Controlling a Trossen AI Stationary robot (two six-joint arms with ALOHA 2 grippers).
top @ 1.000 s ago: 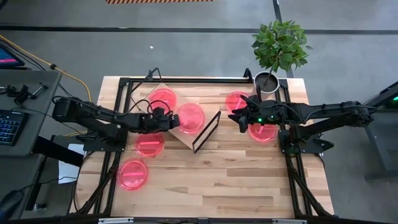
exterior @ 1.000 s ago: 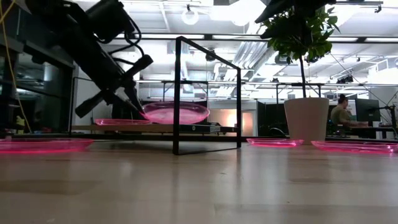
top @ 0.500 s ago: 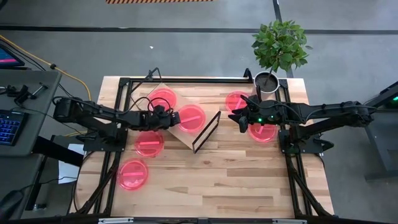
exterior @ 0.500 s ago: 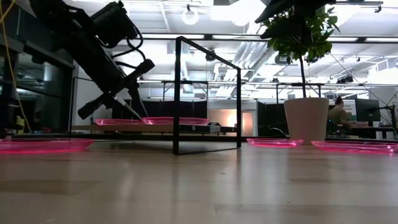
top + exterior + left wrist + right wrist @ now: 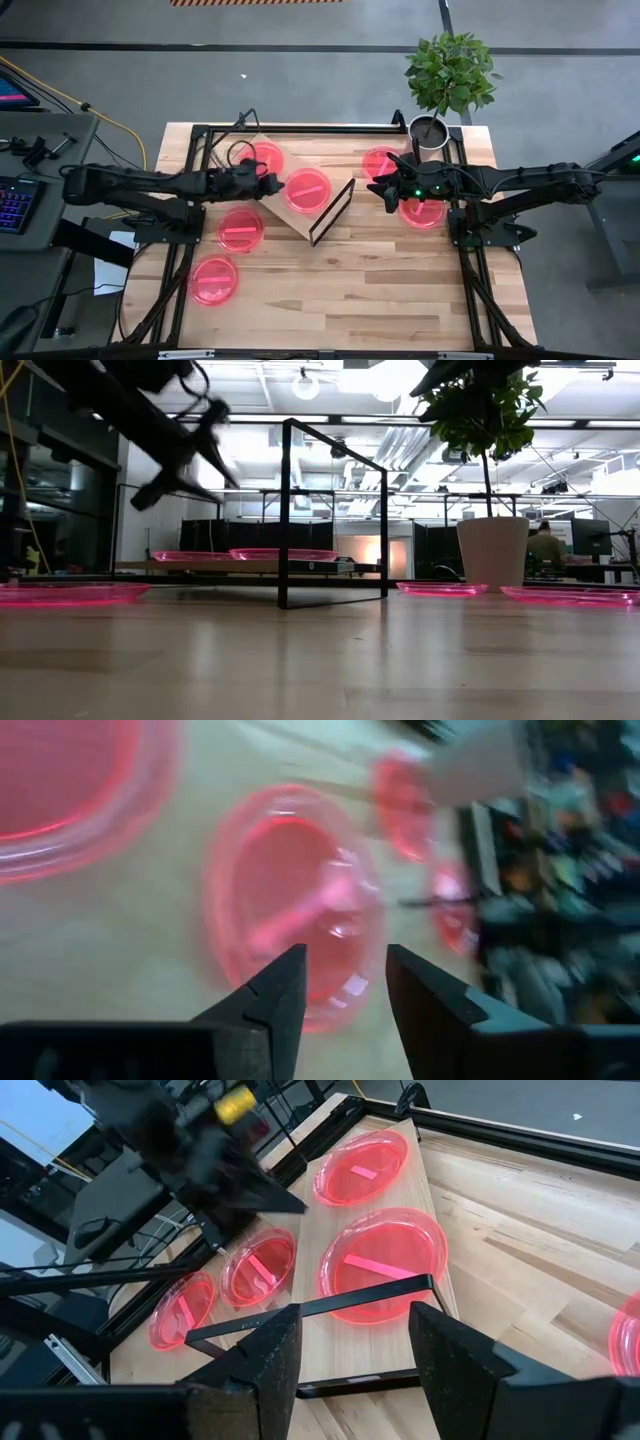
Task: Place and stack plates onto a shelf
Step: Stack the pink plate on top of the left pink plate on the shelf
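High view: your left gripper [image 5: 268, 184], open and empty, sits nearest the two shelf plates, over the shelf's edge.

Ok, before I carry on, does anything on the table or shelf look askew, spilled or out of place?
Only the shelf stands out: it sits at a slant to the table edges. The two plates on it lie flat side by side, not stacked. The left gripper is raised beside them, open and empty. Nothing spilled or damaged.
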